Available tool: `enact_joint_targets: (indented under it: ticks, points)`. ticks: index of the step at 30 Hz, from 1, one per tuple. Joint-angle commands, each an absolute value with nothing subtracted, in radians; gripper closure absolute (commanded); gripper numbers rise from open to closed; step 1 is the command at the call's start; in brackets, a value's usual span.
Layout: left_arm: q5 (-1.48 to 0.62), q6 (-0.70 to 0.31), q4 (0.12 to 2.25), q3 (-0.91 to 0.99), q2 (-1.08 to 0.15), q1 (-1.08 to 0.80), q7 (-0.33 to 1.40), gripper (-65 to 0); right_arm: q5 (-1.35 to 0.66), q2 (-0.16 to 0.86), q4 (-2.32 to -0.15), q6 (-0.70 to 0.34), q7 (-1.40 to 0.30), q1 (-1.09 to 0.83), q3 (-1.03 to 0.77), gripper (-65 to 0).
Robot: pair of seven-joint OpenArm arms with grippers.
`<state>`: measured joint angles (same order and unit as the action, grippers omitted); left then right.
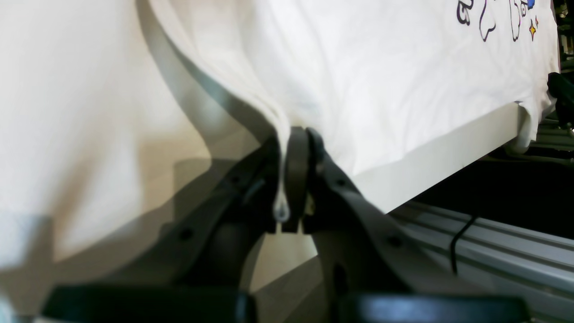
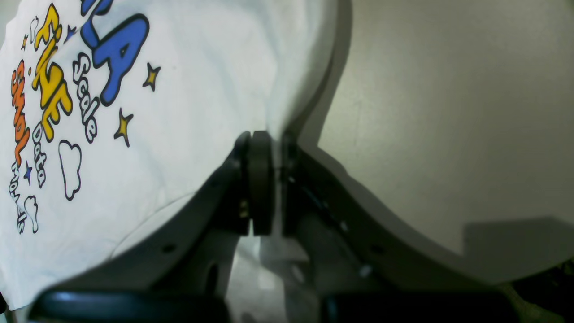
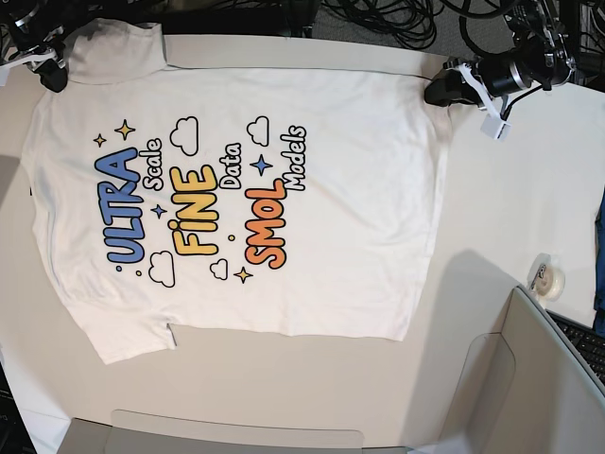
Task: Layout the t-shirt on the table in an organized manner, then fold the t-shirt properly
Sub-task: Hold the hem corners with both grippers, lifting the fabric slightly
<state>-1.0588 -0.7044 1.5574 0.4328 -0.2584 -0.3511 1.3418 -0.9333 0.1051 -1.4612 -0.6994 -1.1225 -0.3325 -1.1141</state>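
1. A white short-sleeved cotton t-shirt (image 3: 312, 246) printed with blue "ULTRA", yellow "FINE" and orange "SMOL" cartoon lettering lies print-up and spread nearly flat across the large matte white tabletop (image 3: 510, 218), filling the base view from about 9 o'clock to just past centre.
2. The shirt's hem runs down the side toward 3 o'clock; its collar end and sleeves sit toward 9 o'clock, with one sleeve at 11 o'clock and the other at 7 o'clock.
3. The left gripper (image 1: 293, 179), a dark two-fingered claw, has its jaws pressed together on a bunched fold of the white fabric beside the table's edge, the cloth rising away from it in a taut ridge.
4. In the base view that claw (image 3: 452, 87) sits at 1 o'clock, at the hem corner.
5. The right gripper (image 2: 265, 179) has its jaws closed on a thin edge of the shirt near the blue lettering; in the base view it (image 3: 49, 68) is at 11 o'clock, at the sleeve.
6. A small roll of clear tape (image 3: 547, 277) rests on the table at 3 o'clock, well apart from the shirt.
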Motion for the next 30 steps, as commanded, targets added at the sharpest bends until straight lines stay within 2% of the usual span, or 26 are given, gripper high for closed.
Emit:
enact_joint_targets:
  ticks: [1, 15, 24, 30]
  points:
    - [-0.987, -0.698, 1.555, 0.433, -0.268, -0.351, 1.396, 0.0, -0.834, 0.104, -1.474, -0.698, -1.222, -0.351, -1.112, 0.0]
    - [-1.058, -0.698, 1.655, 0.437, -0.269, -0.318, 1.396, 0.0, -0.834, 0.101, -1.845, -0.698, -1.222, -0.421, -1.113, 0.0]
    - [-1.161, -0.698, 1.788, 0.438, -0.277, -0.325, 1.396, 0.0, -0.835, 0.096, -1.943, -0.698, -1.222, -0.455, -1.113, 0.0]
    - [-1.228, -0.698, 1.799, 0.438, -0.318, -0.325, 1.396, 0.0, -0.865, 0.096, -1.959, -0.698, -1.222, -0.463, -1.113, 0.0]
